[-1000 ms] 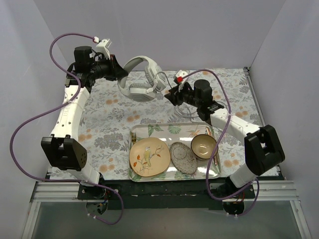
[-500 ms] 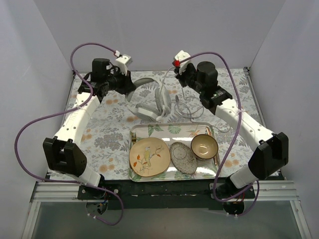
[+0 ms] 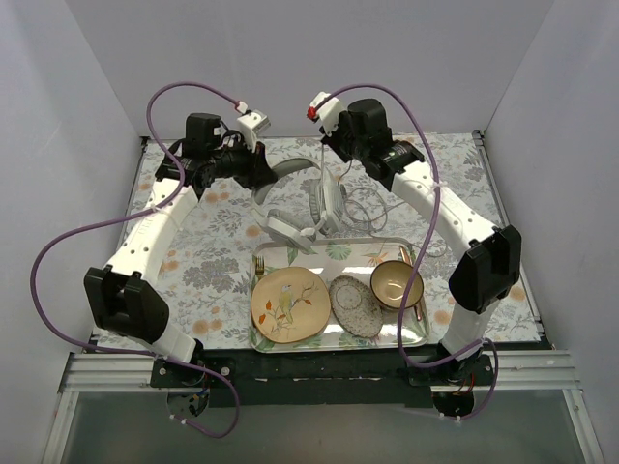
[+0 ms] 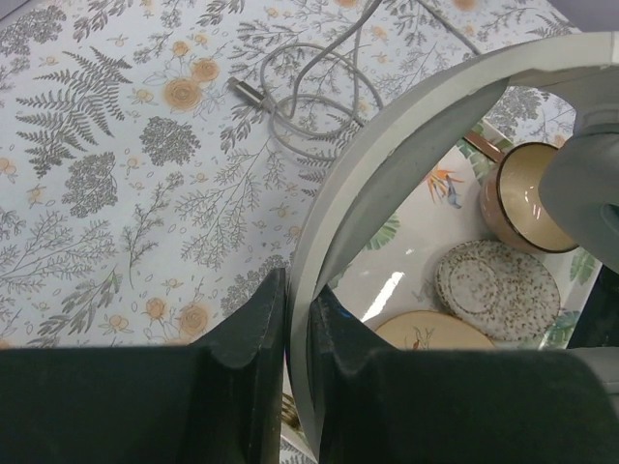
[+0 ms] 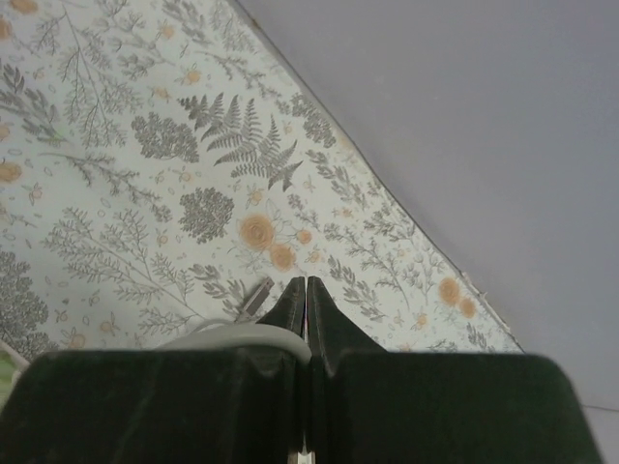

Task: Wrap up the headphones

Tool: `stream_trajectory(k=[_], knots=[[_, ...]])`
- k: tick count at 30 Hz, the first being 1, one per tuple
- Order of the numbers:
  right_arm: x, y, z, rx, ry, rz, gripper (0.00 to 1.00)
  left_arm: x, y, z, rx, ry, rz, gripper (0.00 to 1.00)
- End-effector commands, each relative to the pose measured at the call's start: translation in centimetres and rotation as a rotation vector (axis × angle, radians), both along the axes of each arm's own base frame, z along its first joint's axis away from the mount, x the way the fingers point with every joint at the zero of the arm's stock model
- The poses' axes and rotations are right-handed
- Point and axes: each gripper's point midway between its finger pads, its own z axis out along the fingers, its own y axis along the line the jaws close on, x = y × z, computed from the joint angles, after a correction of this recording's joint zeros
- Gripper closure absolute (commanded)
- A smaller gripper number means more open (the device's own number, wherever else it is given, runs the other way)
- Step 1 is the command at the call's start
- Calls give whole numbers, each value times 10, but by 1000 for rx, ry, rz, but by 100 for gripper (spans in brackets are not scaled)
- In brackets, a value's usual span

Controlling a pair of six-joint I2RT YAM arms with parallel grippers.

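Both arms have swung inward: left gripper clamps the headband, steadying the headphones, while right gripper pinches the cable for winding.

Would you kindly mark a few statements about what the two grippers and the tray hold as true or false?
1. The left gripper is shut on the headband of the headphones. True.
2. The right gripper grips an ear cup. False: it pinches the cable.
3. The bowl sits on the tray. True.
4. The speckled dish lies on the tablecloth beside the tray. False: it lies on the tray, between the plate and the bowl.
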Motion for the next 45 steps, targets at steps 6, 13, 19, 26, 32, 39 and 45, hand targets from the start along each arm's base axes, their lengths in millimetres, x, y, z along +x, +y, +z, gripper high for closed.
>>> stream_trajectory(k=[6, 13, 19, 26, 32, 39, 45], knots=[[-7, 0, 2, 50, 20, 20, 92, -49, -28, 76, -193, -27, -212, 100], [-37, 15, -10, 277, 106, 231, 63, -52, -31, 121, -294, -6, -168, 100], [-51, 38, -9, 445, 80, 362, 50, -47, -28, 171, -376, -18, -66, 100], [-33, 45, -22, 558, 53, 317, 43, -42, -19, 231, -482, -63, 48, 100], [-18, 65, -60, 634, 173, 314, 45, -29, -2, 272, -585, -88, 188, 100], [-23, 90, -115, 666, 327, 324, 61, 10, 45, 292, -661, -136, 427, 100], [-46, 118, -147, 602, 410, 369, 85, 53, 94, 289, -729, -145, 630, 100]])
